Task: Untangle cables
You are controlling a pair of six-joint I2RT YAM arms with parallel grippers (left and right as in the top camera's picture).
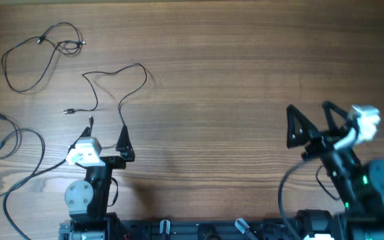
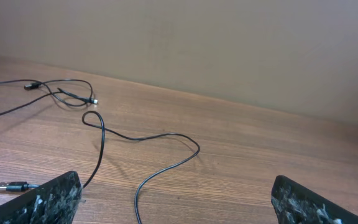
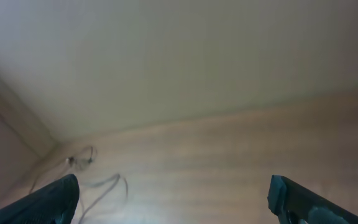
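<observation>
Three thin black cables lie apart on the left half of the wooden table. One forms a loop (image 1: 29, 60) at the far left corner. A second cable (image 1: 122, 80) bends across the middle left, and its plug (image 1: 69, 111) lies near my left gripper (image 1: 107, 135). In the left wrist view that cable (image 2: 148, 137) runs down between the open fingers, touching neither. The third cable (image 1: 9, 140) curls at the left edge. My right gripper (image 1: 314, 123) hangs open over bare wood at the right, far from the cables. The right wrist view shows them only as a blur (image 3: 98, 186).
A thicker black cord (image 1: 19, 183) trails from the left wrist's white camera (image 1: 85, 153) toward the front left. A plain wall (image 2: 229, 43) rises behind the table's far edge. The arm bases stand along the front edge.
</observation>
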